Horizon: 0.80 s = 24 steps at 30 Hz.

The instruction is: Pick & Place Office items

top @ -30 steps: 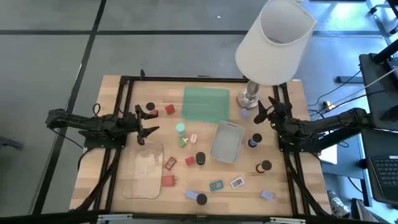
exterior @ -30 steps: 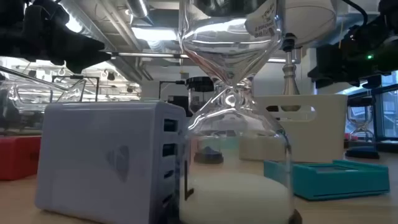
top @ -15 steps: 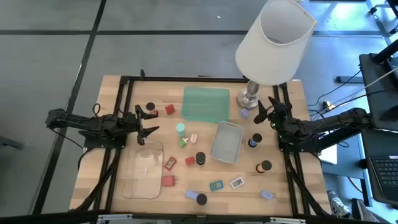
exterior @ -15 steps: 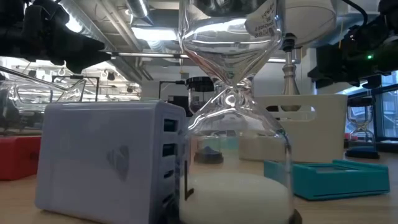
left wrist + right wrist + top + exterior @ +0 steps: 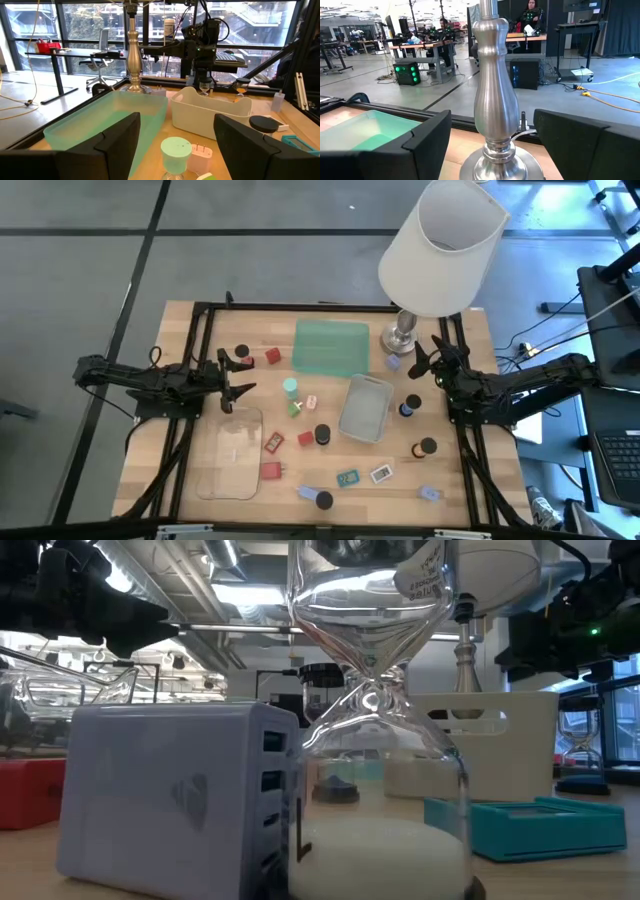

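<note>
The office items lie scattered on the wooden table: red blocks, black round caps, a teal disc, small cards and pale blue pieces. My left gripper hovers open at the table's left side. It points level toward the teal disc, and nothing lies between its fingers. At the right side my right gripper hovers open and points at the lamp's metal stem without touching it.
A green tray sits at the far middle, a grey tray right of centre and a clear tray at the near left. The white-shaded lamp stands at the far right. An hourglass and a pale charger block stand close to the low camera.
</note>
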Each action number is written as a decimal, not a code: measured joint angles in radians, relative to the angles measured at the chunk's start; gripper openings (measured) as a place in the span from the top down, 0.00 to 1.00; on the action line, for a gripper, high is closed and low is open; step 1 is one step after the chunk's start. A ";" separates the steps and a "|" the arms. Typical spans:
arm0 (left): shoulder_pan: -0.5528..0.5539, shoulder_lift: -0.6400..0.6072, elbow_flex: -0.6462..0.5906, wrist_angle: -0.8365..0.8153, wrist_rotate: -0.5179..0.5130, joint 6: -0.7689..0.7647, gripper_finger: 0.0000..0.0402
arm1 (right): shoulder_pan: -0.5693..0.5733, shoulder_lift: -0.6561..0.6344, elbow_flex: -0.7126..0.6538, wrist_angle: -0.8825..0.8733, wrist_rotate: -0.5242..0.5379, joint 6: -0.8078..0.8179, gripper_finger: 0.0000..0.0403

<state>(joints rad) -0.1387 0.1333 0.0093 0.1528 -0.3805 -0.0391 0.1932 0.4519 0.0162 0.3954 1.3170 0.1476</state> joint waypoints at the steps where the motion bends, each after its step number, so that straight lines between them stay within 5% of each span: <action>1: 0.000 0.000 0.000 0.000 0.000 0.000 0.37 | 0.000 0.000 0.000 0.000 0.000 0.000 0.28; 13: 0.000 0.000 0.000 0.000 0.000 0.000 0.37 | 0.000 0.000 0.000 0.000 -0.020 0.003 0.28; 24: 0.000 0.000 0.000 0.000 0.000 0.000 0.37 | 0.000 0.000 0.000 0.000 -0.369 0.163 0.28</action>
<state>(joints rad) -0.1386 0.1330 0.0096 0.1528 -0.3807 -0.0391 0.1936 0.4522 0.0162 0.3958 0.9476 0.3105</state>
